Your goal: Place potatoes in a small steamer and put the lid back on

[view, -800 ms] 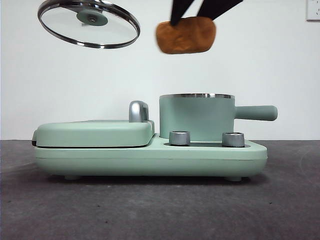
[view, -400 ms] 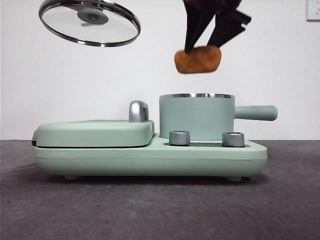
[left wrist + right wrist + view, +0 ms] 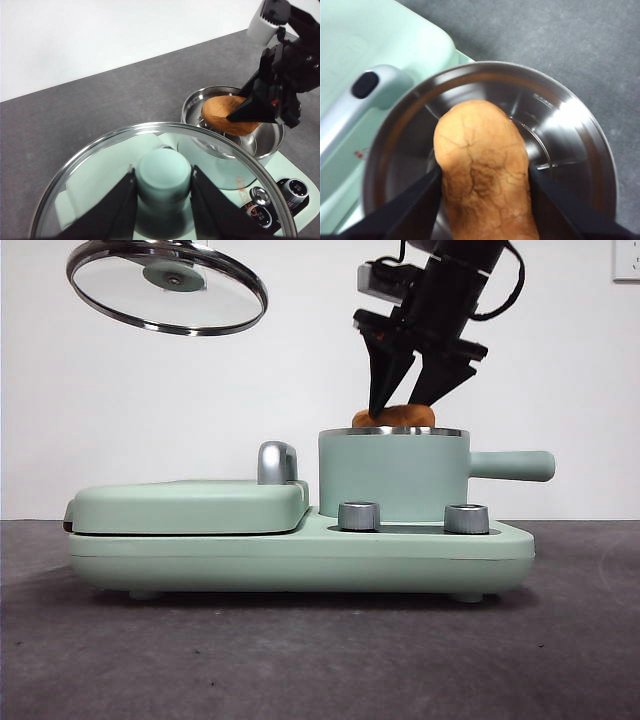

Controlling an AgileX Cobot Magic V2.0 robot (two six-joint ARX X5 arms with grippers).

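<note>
The mint-green small steamer [image 3: 392,475] stands on the right half of the cooker base, its handle pointing right. My right gripper [image 3: 405,405] is shut on the orange-brown potato [image 3: 393,417], which sits half sunk below the steel rim; the right wrist view shows the potato [image 3: 482,165] over the steamer's steel bowl [image 3: 570,140]. My left gripper [image 3: 161,192] is shut on the mint-green knob of the glass lid [image 3: 166,285], held tilted high at the upper left. In the left wrist view, the lid [image 3: 90,170] hangs beside the steamer [image 3: 267,137].
A flat mint-green griddle cover [image 3: 190,505] with a steel latch [image 3: 277,462] fills the base's left half. Two steel dials [image 3: 360,516] stand on the front of the base [image 3: 300,560]. Dark grey tabletop [image 3: 300,660] lies in front.
The right gripper has come down with the potato, from well above the steamer to partly inside its rim. The lid shifted slightly left and up.
</note>
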